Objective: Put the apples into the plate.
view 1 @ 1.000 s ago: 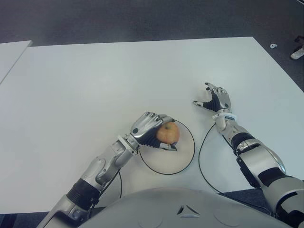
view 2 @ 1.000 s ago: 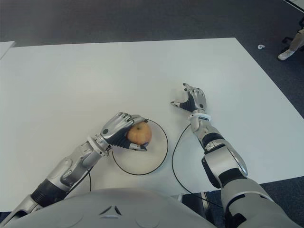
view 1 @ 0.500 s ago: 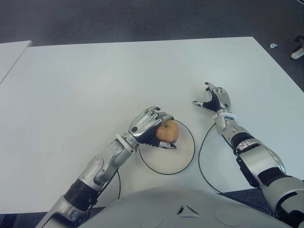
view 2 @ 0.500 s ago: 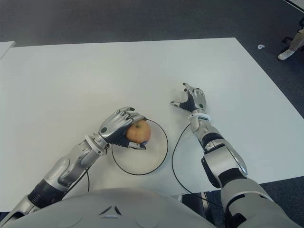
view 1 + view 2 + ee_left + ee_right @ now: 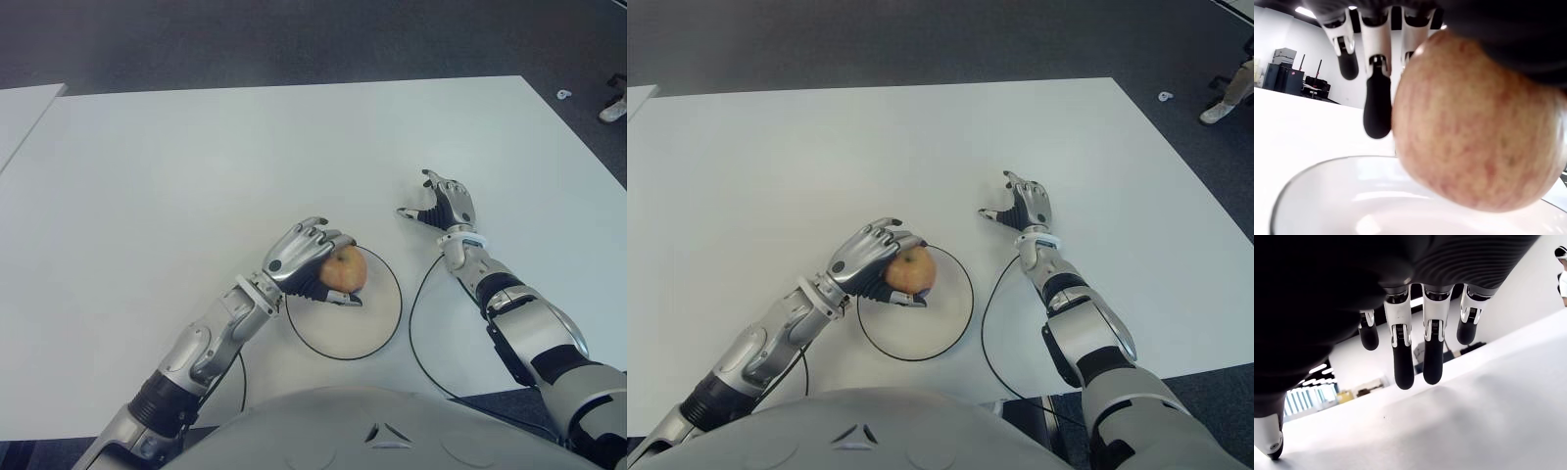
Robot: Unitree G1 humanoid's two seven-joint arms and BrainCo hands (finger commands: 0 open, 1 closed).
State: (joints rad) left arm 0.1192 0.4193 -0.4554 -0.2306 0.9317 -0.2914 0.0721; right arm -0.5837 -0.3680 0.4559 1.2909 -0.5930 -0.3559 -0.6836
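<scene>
**Apple held over the plate's rim**

The left hand [image 5: 306, 257] grasps an apple [image 5: 344, 271] above the far part of a plate [image 5: 377, 328], a white dish with a dark rim lying on the white table [image 5: 196, 166]. In the left wrist view the apple [image 5: 1474, 127] hangs just above the plate's [image 5: 1317, 196] white surface; whether the two touch cannot be told. The fingers [image 5: 1376, 103] curl down past the fruit's side, with the palm pressed on it from the side. The right hand [image 5: 443, 204] shows to the right of the plate, beyond its far edge, fingers [image 5: 1403, 357] loose, uncurled and holding nothing above the bare table. A black cable [image 5: 416, 323] loops on the table just right of the plate.
</scene>
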